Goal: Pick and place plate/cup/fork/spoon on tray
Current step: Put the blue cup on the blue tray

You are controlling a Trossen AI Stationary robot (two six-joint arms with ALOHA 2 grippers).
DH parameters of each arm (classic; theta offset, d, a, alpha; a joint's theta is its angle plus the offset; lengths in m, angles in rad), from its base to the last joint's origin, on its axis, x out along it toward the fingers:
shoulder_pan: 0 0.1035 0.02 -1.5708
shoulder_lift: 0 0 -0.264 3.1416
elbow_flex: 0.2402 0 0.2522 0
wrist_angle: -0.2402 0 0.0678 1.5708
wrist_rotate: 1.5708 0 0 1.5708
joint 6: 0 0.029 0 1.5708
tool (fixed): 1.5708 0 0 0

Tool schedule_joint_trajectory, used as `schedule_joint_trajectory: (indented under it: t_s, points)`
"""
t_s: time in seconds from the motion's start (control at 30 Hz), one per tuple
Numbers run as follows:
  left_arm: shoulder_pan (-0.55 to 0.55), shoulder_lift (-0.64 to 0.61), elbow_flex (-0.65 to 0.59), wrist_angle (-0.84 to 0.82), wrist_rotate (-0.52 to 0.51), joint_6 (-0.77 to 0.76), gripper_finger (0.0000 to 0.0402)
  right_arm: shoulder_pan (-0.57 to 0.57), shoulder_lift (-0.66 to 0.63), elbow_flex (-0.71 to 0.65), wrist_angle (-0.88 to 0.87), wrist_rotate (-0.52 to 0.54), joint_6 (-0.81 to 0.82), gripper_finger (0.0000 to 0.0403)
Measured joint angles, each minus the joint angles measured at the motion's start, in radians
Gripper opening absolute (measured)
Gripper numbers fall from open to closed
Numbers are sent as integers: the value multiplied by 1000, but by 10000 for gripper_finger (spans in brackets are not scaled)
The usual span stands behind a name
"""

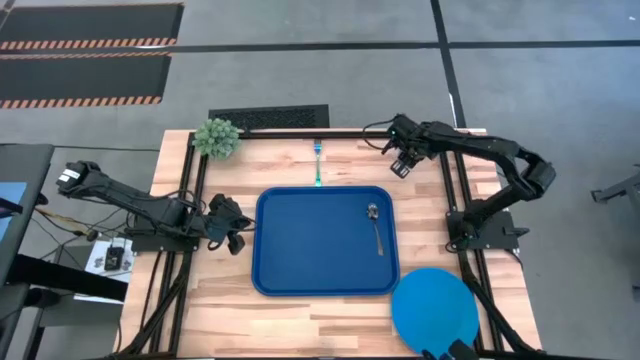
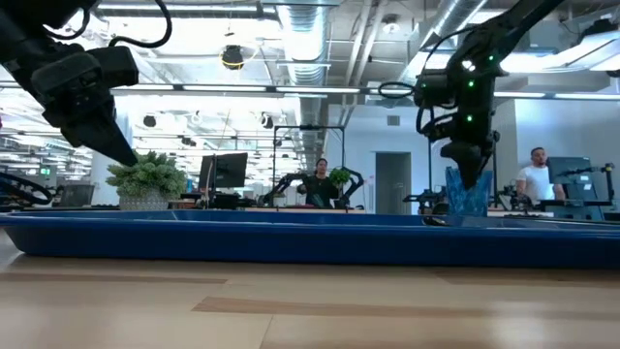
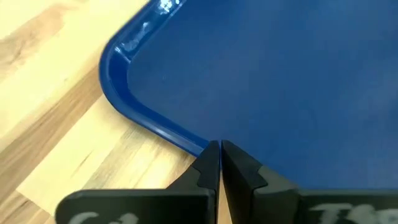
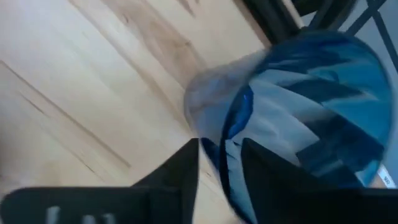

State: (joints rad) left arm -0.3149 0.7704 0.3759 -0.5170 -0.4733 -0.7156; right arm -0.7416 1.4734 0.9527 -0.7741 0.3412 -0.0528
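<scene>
from above, the tray [image 1: 325,242] lies in the middle of the table [image 1: 290,320] with the spoon [image 1: 375,226] inside it near its right side, bowl toward the far edge. the fork [image 1: 318,163] lies on the wood just beyond the tray's far rim. the plate [image 1: 434,306] rests at the near right corner of the table, apart from the tray. the left gripper [image 1: 237,228] hovers beside the tray's left rim. the right gripper [image 1: 403,165] sits over the far right of the table, beyond the tray's far right corner. a small green plant [image 1: 217,137] stands at the far left corner.

at table height, the tray's rim fills the width, and the right gripper [image 2: 469,173] points down into the cup [image 2: 467,203], which stands upright.

the left wrist camera shows its fingers [image 3: 208,169] pressed together, holding nothing, just above the tray's rounded corner [image 3: 121,59].

the right wrist camera shows one finger [image 4: 186,171] outside the cup [image 4: 292,106] and the other inside, straddling its rim; whether they clamp the wall i cannot tell.
</scene>
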Motion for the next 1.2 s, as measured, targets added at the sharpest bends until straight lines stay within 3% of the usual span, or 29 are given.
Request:
schedule_joint_trajectory:
  t_s: [0.23, 0.43, 0.63, 0.87, 1.07, 1.2]
  points:
    - [-29, -10, -28, 51, -56, -11, 0, 31, -11, 0, -2, 2, -10, 18]
    - [-60, -71, -101, 170, -64, -4, 0, 117, -102, 68, -75, 0, 16, 32]
    - [-68, -141, -130, 186, -123, -2, 0, 346, -109, 248, -107, -65, 53, 10]
    - [-68, -185, -151, 191, -127, -3, 0, 614, 54, 459, -38, -119, 17, 22]
    - [-68, -184, -151, 195, -118, -3, 0, 737, 271, 633, -47, -132, -48, 9]
    - [-68, -184, -151, 194, -118, -2, 0, 777, 411, 730, -72, -145, -65, 23]
